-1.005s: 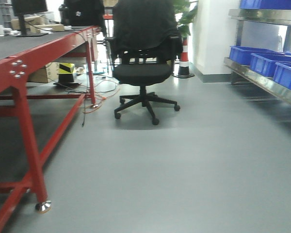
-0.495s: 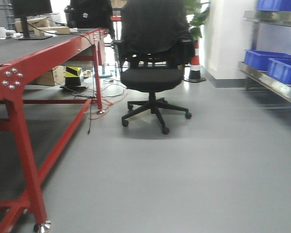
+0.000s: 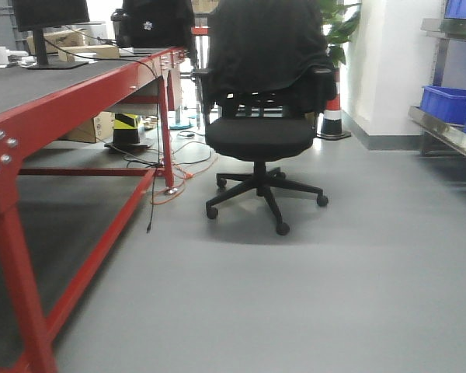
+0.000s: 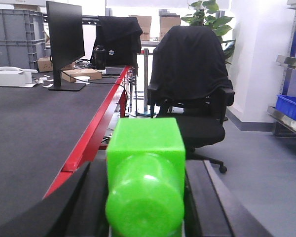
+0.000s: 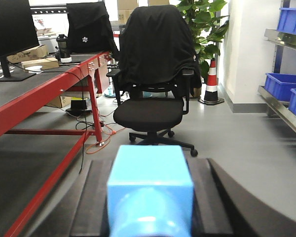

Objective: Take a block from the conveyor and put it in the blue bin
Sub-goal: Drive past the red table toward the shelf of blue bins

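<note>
In the left wrist view my left gripper (image 4: 146,170) is shut on a bright green block (image 4: 145,143), its dark fingers (image 4: 91,197) pressed on both sides. My right gripper (image 5: 150,168) is shut on a light blue block (image 5: 150,180) in the right wrist view. The conveyor (image 3: 31,85), a dark grey surface on a red frame, runs along the left, beside and ahead of the left gripper (image 4: 34,118). A blue bin (image 3: 449,102) sits on a metal shelf at the far right, and more blue bins (image 5: 281,85) show in the right wrist view. Neither gripper shows in the front view.
A black office chair (image 3: 260,132) draped with a dark jacket stands on the grey floor ahead. A monitor (image 4: 64,42) and boxes sit on the far end of the conveyor. Cables (image 3: 171,183) trail by the red leg. A traffic cone (image 3: 333,113) and plant stand behind.
The front view has shifted: the chair and conveyor frame have grown larger and slid right, and the shelf with blue bins has mostly passed out at the right edge.
</note>
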Controlling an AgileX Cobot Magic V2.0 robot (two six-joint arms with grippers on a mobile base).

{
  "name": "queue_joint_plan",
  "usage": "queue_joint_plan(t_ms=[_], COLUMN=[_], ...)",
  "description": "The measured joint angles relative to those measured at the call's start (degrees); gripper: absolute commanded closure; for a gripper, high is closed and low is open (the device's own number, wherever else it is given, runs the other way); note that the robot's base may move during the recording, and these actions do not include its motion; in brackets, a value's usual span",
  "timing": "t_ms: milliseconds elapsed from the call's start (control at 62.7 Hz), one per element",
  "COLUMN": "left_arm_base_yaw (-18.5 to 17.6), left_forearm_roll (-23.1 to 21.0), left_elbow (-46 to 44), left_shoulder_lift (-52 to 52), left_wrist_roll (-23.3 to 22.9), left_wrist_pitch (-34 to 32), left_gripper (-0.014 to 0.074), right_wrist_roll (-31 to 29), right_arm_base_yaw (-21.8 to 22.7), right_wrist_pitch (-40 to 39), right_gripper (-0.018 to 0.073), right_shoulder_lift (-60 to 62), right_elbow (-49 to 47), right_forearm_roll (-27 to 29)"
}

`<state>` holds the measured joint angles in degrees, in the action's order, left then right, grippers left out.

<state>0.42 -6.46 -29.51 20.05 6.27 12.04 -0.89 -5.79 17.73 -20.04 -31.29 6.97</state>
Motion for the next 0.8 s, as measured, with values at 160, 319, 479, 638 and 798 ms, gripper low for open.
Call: queue_joint_plan(t_ms=[160, 319, 479, 638, 798], left_arm_base_yaw=[0.00, 0.00, 0.00, 0.00, 0.00], left_forearm_roll=[0.00, 0.00, 0.00, 0.00, 0.00], left_elbow=[0.00, 0.00, 0.00, 0.00, 0.00], left_shoulder_lift=[0.00, 0.00, 0.00, 0.00, 0.00], left_wrist_roll=[0.00, 0.00, 0.00, 0.00, 0.00], left_wrist_pitch=[0.00, 0.00, 0.00, 0.00, 0.00], left_gripper=[0.0708, 0.0708, 0.0708, 0.0708, 0.0708], right_wrist_roll=[0.00, 0.00, 0.00, 0.00, 0.00], right_arm_base_yaw=[0.00, 0.00, 0.00, 0.00, 0.00], right_wrist_pitch=[0.00, 0.00, 0.00, 0.00, 0.00], right_gripper=[0.0721, 0.0721, 0.0721, 0.0721, 0.0721], right_shoulder_lift=[0.00, 0.00, 0.00, 0.00, 0.00], right_elbow=[0.00, 0.00, 0.00, 0.00, 0.00], right_forearm_roll=[0.00, 0.00, 0.00, 0.00, 0.00])
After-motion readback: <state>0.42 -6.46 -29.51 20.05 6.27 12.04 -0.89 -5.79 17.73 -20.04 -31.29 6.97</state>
